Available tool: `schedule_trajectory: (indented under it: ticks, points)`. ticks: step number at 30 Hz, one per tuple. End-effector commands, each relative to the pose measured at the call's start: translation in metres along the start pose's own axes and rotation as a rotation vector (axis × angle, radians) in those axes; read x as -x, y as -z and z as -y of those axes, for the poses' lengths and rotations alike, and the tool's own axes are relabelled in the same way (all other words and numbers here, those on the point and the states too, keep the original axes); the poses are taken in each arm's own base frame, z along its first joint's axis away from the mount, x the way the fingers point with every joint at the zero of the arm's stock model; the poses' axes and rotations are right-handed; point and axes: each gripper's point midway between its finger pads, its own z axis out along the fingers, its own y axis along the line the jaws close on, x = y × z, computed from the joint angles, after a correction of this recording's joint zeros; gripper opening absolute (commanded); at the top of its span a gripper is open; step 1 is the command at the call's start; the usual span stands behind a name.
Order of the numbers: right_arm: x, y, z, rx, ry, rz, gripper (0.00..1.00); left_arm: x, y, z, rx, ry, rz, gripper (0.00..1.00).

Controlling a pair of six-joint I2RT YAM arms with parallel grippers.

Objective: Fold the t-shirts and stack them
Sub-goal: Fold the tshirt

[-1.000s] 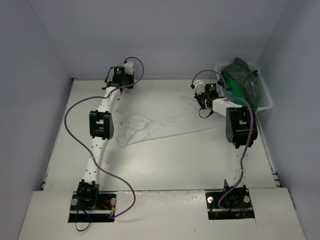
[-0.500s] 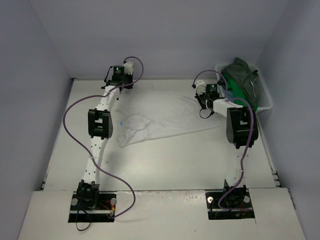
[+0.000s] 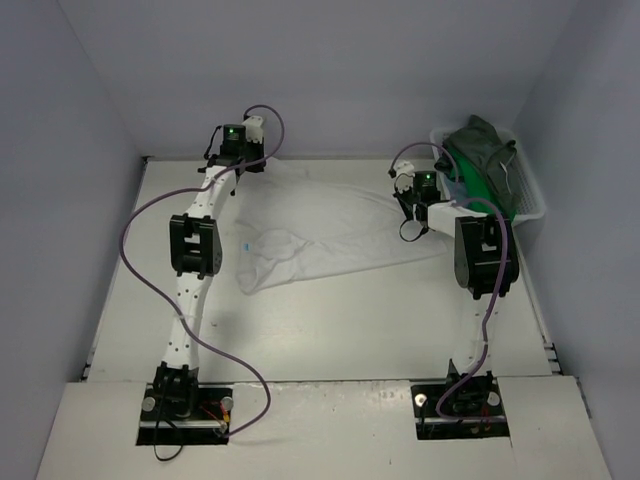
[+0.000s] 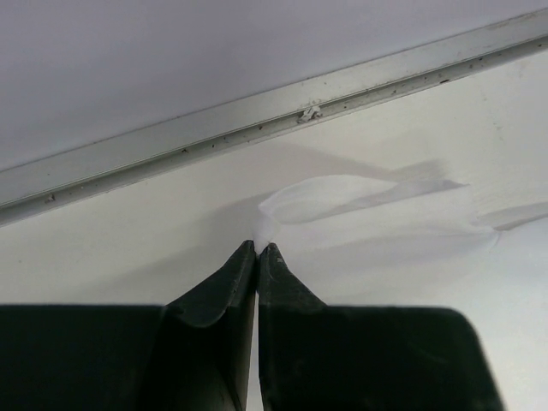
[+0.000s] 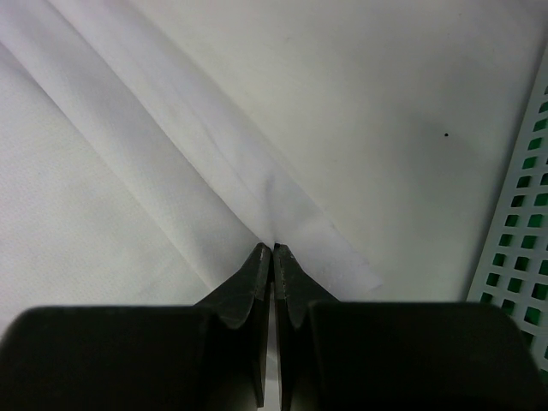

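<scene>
Grey walls, white desk (image 3: pixel 330 330). A white t-shirt (image 3: pixel 320 225) lies spread and wrinkled across the far half of the desk, approx 11 to 2 o'clock. My L tool (image 4: pixel 258 248) sits at 11 o'clock by the back rail, fingers pressed together, pinching the shirt's far-L corner. R tool (image 5: pixel 273 248) at 2 o'clock is also closed tight, nipping a fold at the shirt's R edge, just beside the mesh basket (image 3: pixel 530 215). Basket holds a bright green shirt (image 3: pixel 462 168) w/ a dark grey-green shirt (image 3: pixel 485 140) on top.
</scene>
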Motion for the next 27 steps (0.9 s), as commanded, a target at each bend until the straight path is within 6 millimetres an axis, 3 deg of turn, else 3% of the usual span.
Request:
schedule_trajectory:
  ticks: [1,11,13,22,25,26,27]
  points:
    - [0.023,0.015,0.026,-0.095,-0.018,0.059,0.0,0.102,0.059,0.012,-0.009,-0.025,0.205,0.0]
    - [0.036,0.008,0.034,-0.112,-0.025,0.087,0.0,0.104,0.078,0.033,-0.077,0.011,0.192,0.0]
    - [0.044,0.009,0.037,-0.112,-0.024,0.103,0.0,0.111,0.087,0.04,-0.095,0.004,0.207,0.0]
    - [0.088,0.017,0.047,-0.102,-0.002,0.183,0.0,0.112,0.116,0.061,-0.146,0.012,0.208,0.0]
    - [0.094,0.015,0.049,-0.102,0.021,0.191,0.0,0.108,0.128,0.066,-0.153,0.011,0.205,0.0]
    - [0.094,0.013,0.048,-0.099,0.035,0.189,0.0,0.116,0.138,0.069,-0.159,0.004,0.227,0.0]
    - [0.096,0.012,0.048,-0.098,0.046,0.193,0.0,0.108,0.134,0.068,-0.16,0.009,0.212,0.0]
